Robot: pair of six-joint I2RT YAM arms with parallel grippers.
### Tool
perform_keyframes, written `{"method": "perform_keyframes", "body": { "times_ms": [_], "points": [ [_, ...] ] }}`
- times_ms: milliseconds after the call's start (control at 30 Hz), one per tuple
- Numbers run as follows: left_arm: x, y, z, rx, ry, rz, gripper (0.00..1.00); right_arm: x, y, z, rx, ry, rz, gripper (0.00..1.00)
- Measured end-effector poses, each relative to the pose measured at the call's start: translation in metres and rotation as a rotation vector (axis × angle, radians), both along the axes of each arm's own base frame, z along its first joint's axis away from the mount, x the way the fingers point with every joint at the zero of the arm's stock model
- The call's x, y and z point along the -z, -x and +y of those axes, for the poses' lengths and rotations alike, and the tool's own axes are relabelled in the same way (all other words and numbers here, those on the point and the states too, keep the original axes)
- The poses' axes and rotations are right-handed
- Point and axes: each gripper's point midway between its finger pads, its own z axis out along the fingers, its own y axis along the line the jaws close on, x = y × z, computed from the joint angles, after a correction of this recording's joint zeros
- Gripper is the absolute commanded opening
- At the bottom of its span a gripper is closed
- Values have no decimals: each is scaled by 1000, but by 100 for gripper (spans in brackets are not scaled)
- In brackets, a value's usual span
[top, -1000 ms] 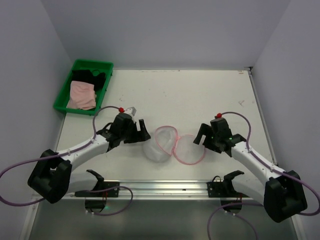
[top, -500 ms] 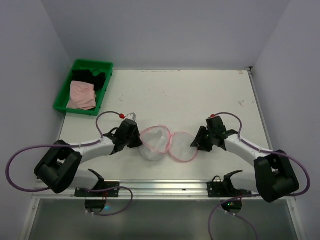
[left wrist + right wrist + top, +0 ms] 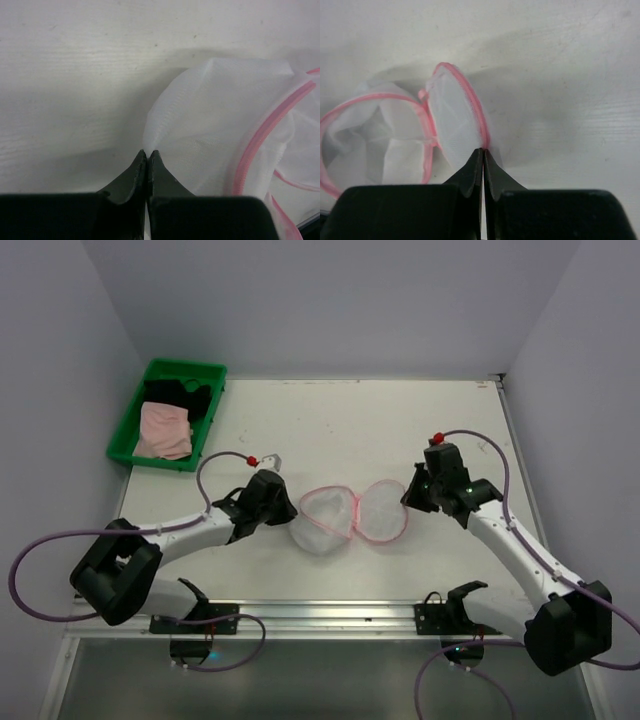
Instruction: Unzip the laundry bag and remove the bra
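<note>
Both arms have closed in on the bag [image 3: 322, 525] since a second ago, and it now lies pulled open between them toward the near side of the counter [image 3: 400, 420]. From above, the left gripper [image 3: 286, 510] holds the bag's left side. The right gripper [image 3: 410, 496] holds the round lid [image 3: 383, 512], swung out to the right and tilted up. A green plastic tray [image 3: 150, 463] at the far left carries pink cloth [image 3: 163, 430] and something dark.

Left wrist view: the gripper is pinched shut on a fold of soft white mesh, see-through and finely woven. A pink zipper trim [image 3: 265, 131] curves past on the right.

Right wrist view: the gripper is clamped on the lid's pink rim. The lid stands on edge, and the drum's mouth gapes to its left.

The unzipping looks done. No bra shows inside the limp mesh. Whether one hides in its folds cannot be told, so the removal step cannot be judged finished.
</note>
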Motion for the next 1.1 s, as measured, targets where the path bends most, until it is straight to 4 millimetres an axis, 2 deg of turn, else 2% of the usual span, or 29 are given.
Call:
{"method": "perform_keyframes", "body": {
  "times_ms": [67, 167, 267, 433, 600, 800, 967, 1100],
  "points": [
    [-7, -6, -14, 16, 8, -13, 0, -20, -4, 2, -23, 6, -39, 0],
    [-10, -12, -36, 44, 13, -21, 0, -38, -3, 12, -76, 10, -61, 0],
    [-10, -14, -61, 74, 21, -19, 0, -49, 3, 24, -136, 9, -63, 0],
    [-2, -13, -101, 125, 43, -11, 0, -58, 8, 63, -260, -16, -44, 0],
    [10, -10, -113, 124, 73, 13, 0, -40, 7, 101, -357, -68, 11, 0],
    [17, -7, -111, 103, 108, 16, 0, 0, 0, 129, -390, -148, 79, 0],
    [24, -3, -107, 84, 125, 22, 0, 19, 1, 153, -433, -230, 102, 0],
    [28, -2, -103, 64, 138, 17, 0, 35, 4, 164, -449, -287, 115, 0]
  ]
}}
